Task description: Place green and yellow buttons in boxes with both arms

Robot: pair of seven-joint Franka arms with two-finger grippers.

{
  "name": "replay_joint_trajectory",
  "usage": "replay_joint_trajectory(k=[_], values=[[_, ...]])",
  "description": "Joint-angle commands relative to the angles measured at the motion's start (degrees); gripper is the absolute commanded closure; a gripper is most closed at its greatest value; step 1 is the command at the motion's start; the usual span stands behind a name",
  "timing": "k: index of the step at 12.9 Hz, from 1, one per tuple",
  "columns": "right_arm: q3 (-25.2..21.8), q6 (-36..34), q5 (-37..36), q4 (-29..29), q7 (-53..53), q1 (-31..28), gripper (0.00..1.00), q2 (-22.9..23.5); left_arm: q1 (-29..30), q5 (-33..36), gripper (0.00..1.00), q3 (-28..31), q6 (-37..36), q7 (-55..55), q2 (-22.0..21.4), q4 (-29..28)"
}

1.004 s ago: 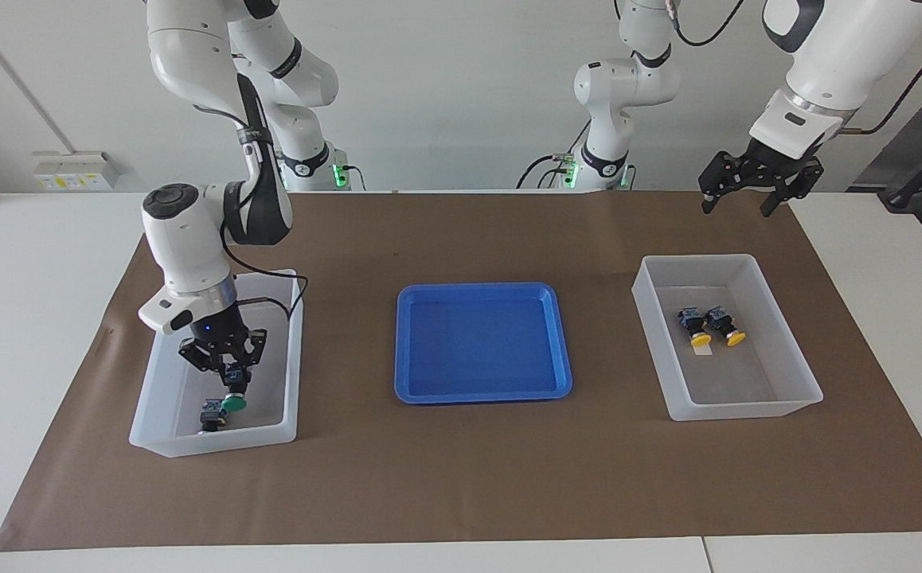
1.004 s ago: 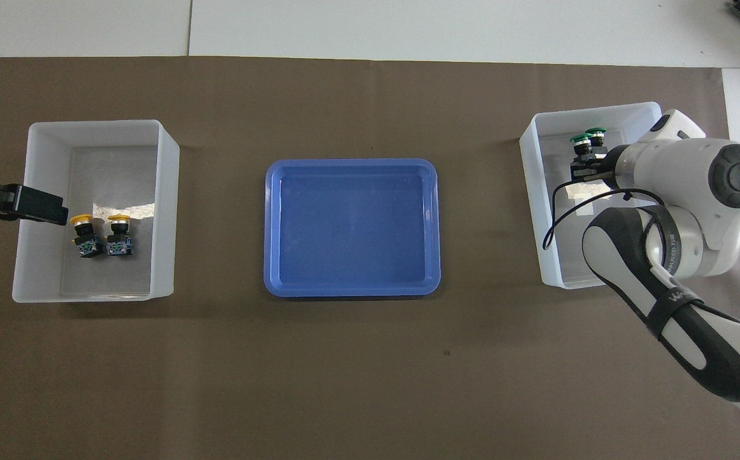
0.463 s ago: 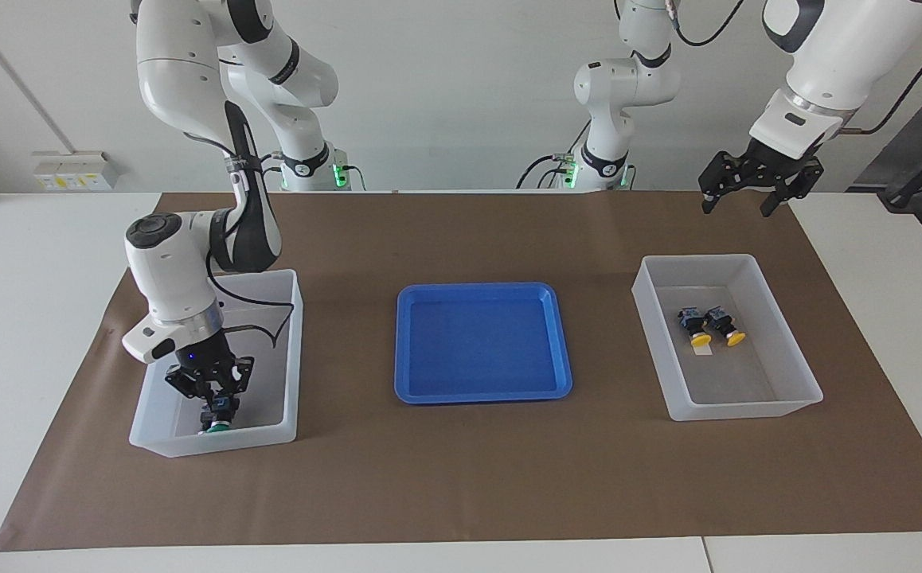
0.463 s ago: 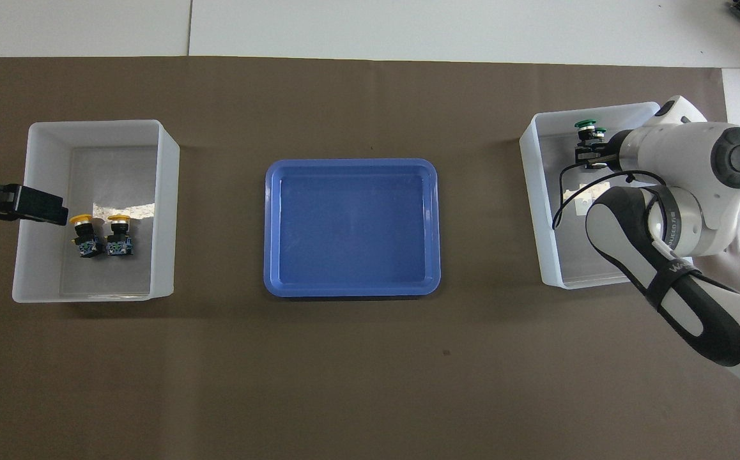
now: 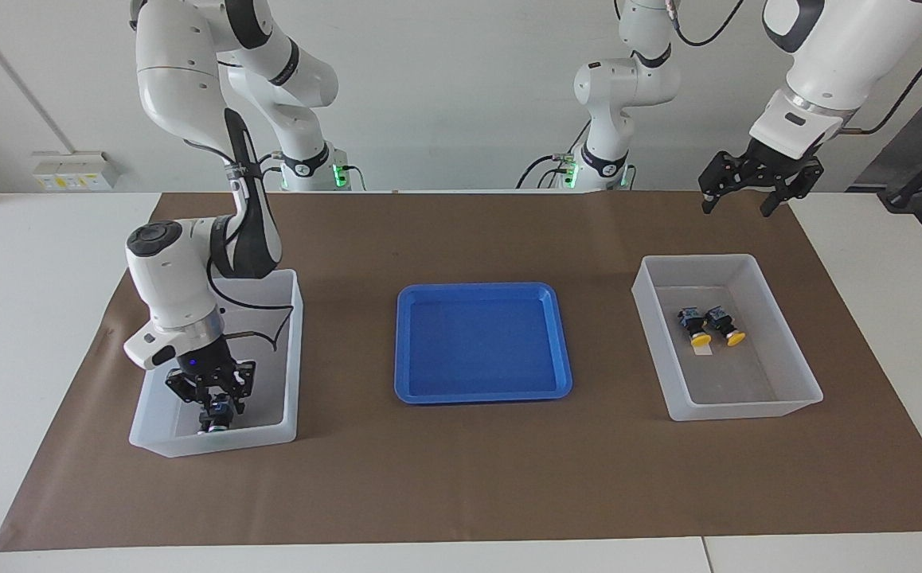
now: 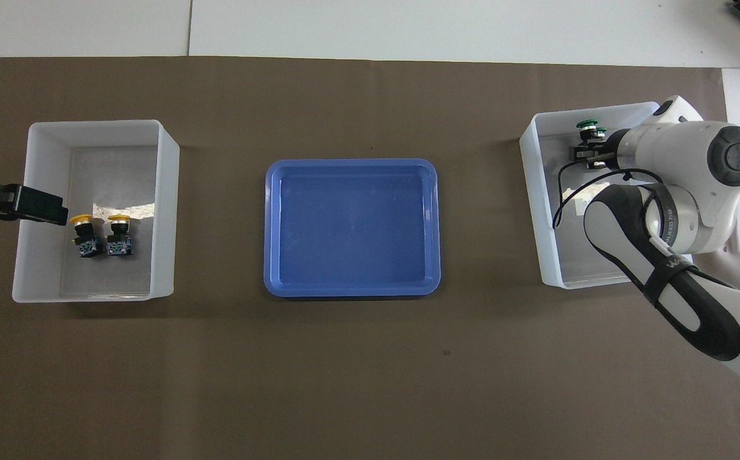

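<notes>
My right gripper (image 5: 212, 404) is down inside the box (image 5: 294, 350) at the right arm's end of the table, opening to let go of a green button (image 5: 219, 414) just over the box floor. In the overhead view the gripper (image 6: 586, 153) shows with two green caps beside it, one (image 6: 586, 125) and the other (image 6: 601, 132), in that box (image 6: 536, 191). Two yellow buttons (image 5: 696, 325) (image 5: 724, 323) lie side by side in the other box (image 5: 652, 334); they also show from overhead (image 6: 82, 233) (image 6: 118, 233). My left gripper (image 5: 738, 205) waits open and empty, high over the mat.
A shallow blue tray (image 5: 481, 342) sits empty in the middle of the brown mat (image 5: 461, 477), between the two boxes. It also shows in the overhead view (image 6: 351, 227). The left gripper's black body (image 6: 25, 204) overlaps the edge of the yellow buttons' box (image 6: 165, 204).
My right gripper has come down into the box with the green button and shifted farther from the robots, beside the other green button. The left arm has not moved.
</notes>
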Motion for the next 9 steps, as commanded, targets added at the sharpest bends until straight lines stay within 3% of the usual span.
replay_joint_trajectory(k=[1, 5, 9], values=[[0.6, 0.8, 1.4, 1.0, 1.3, -0.1, 0.0, 0.5, 0.2, -0.5, 0.0, 0.1, -0.6, 0.0, -0.6, -0.5], [0.6, -2.4, 1.4, 0.9, 1.6, 0.0, 0.0, -2.8, 0.1, -0.6, 0.0, 0.1, -0.6, 0.0, -0.5, -0.5], [0.9, -16.6, 1.4, 0.3, 4.8, 0.6, 0.0, -12.0, 0.1, -0.5, 0.0, 0.1, -0.6, 0.0, -0.6, -0.5]])
